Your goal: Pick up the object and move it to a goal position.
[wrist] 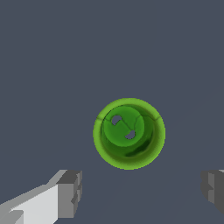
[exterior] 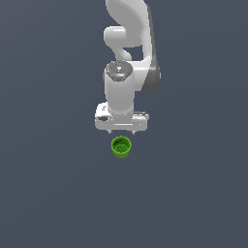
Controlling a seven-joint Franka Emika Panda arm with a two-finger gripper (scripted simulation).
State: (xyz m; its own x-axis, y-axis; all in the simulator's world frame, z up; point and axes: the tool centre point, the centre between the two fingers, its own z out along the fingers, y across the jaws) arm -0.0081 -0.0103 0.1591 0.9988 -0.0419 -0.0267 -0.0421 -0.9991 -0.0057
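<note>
Closest to you in the wrist view are the two dark fingertips of the white gripper, standing wide apart with bare floor between them; you hold nothing. The gap between them looks wider than the cup, so by my reading it should pass between them once you are lined up.

Just past the fingertips sits the green cup, upright on the dark grey floor, mouth up, so you look straight down into its darker hollow. It is not between the fingers: it lies ahead of the line that joins them, apart from both.

In the exterior view you see the same thing from outside: the gripper hangs above the floor with the cup just beside and below it in the picture, touching nothing. The white arm rises behind the hand toward the top of the frame.

No goal marker shows in either view, so you cannot tell from here where the cup must go.

As for progress, I judge you are early: the cup is not grasped and not lifted. What is left is to centre the open fingers over the cup, descend around it, close on its wall, lift, and carry it to the goal.
</note>
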